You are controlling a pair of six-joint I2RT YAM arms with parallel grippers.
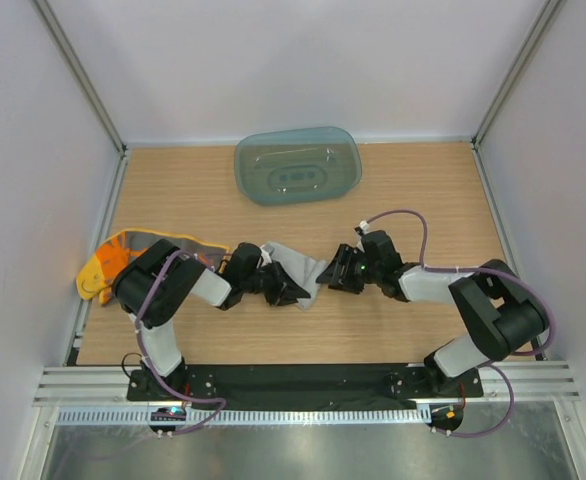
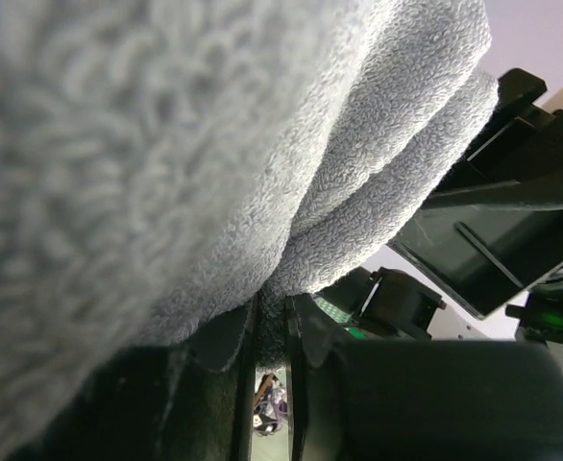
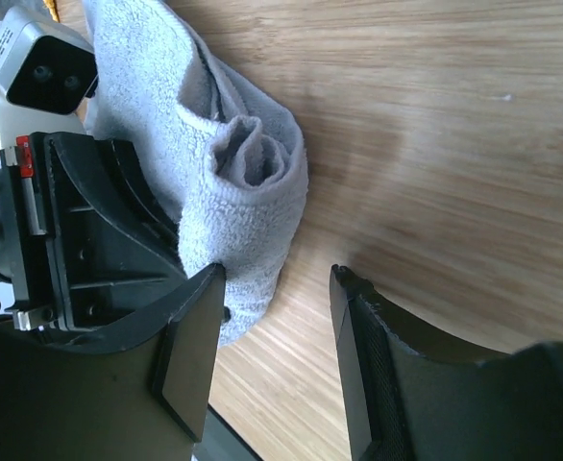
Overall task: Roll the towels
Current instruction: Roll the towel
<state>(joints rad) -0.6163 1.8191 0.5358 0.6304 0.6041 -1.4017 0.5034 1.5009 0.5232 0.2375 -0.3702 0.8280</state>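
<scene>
Toward the table's (image 1: pixel 413 200) near edge, left gripper (image 2: pixel 270 322) pinches the grey towel (image 3: pixel 243 182); right gripper (image 3: pixel 277 279), jaws spread, should clamp the roll squarely.

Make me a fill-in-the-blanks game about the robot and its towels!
The left end effector pinches a towel coloured ____.
The right end effector has ____ jaws.
The yellow-orange towel lies at the ____ edge of the table.
Missing words: grey, open, left.
</scene>
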